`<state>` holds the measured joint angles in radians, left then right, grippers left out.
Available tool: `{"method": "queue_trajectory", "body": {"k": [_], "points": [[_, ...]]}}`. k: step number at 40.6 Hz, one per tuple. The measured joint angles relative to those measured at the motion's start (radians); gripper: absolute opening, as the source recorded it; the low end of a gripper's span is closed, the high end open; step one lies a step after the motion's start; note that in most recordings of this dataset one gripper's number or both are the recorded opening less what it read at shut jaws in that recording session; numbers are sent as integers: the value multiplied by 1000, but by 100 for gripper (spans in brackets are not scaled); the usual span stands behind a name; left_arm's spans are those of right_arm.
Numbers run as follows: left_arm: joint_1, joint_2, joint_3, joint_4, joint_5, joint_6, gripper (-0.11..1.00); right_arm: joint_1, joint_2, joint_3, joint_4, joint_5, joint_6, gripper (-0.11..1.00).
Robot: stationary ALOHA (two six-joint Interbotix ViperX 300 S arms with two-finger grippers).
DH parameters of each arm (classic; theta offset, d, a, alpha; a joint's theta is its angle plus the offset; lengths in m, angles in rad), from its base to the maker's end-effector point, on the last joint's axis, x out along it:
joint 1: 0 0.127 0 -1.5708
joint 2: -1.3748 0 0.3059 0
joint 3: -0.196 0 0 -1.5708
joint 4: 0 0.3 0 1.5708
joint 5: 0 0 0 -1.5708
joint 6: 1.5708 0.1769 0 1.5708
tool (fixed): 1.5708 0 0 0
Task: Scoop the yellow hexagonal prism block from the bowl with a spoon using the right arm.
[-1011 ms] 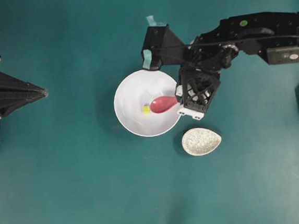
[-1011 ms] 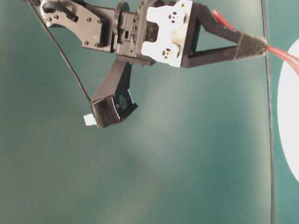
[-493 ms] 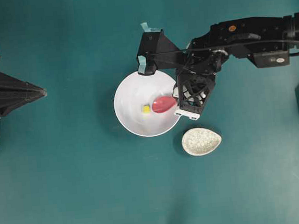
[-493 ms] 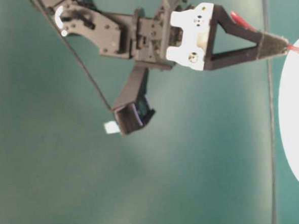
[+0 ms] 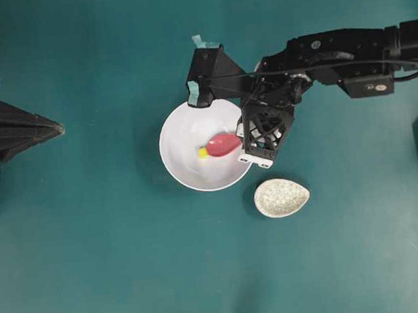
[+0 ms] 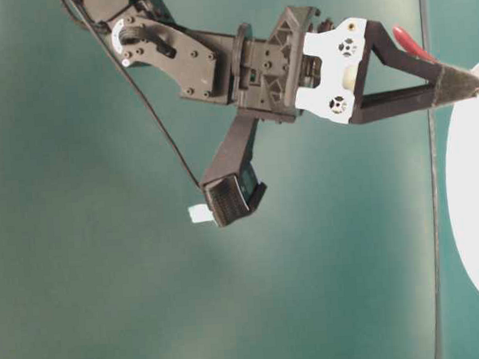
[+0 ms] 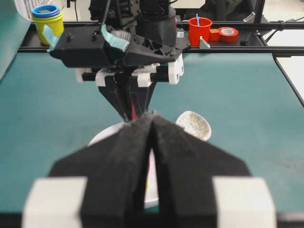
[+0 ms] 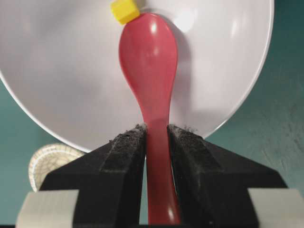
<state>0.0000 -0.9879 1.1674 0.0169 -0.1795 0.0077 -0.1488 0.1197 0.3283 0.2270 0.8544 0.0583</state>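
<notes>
The white bowl (image 5: 181, 133) sits mid-table. Inside it lies the small yellow hexagonal prism block (image 5: 204, 154). The pink-red spoon (image 5: 224, 144) reaches into the bowl from the right, its scoop tip touching the block. My right gripper (image 5: 244, 137) is shut on the spoon's handle over the bowl's right rim. In the right wrist view the spoon (image 8: 148, 57) runs up from the right gripper (image 8: 156, 130) to the block (image 8: 125, 10) inside the bowl (image 8: 57, 71). My left gripper (image 5: 60, 128) rests shut and empty at the far left, well away from the bowl.
A speckled off-white spoon rest (image 5: 281, 197) lies just below-right of the bowl. In the left wrist view stacked cups (image 7: 47, 16), a red cup (image 7: 199, 29) and a tape roll (image 7: 227, 33) stand beyond the table's far edge.
My right arm has shifted left, carrying the spoon further into the bowl; the scoop tip has closed the gap and now touches the yellow block. The left arm has not moved.
</notes>
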Motion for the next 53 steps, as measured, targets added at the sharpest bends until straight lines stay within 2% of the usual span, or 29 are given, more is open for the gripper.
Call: {"method": "queue_trajectory", "body": {"k": [26,37,45,53], "points": [[0,-9,-3,0,9,-2,0,2,23,-28,0,-120,-5,24],[0,-9,-3,0,15,-2,0,3,23,-48,8,-130,-3,24],[0,-9,-3,0,15,-2,0,3,23,-87,6,-101,-3,24],[0,-9,-3,0,15,-2,0,3,-15,-124,0,5,5,24]]}}
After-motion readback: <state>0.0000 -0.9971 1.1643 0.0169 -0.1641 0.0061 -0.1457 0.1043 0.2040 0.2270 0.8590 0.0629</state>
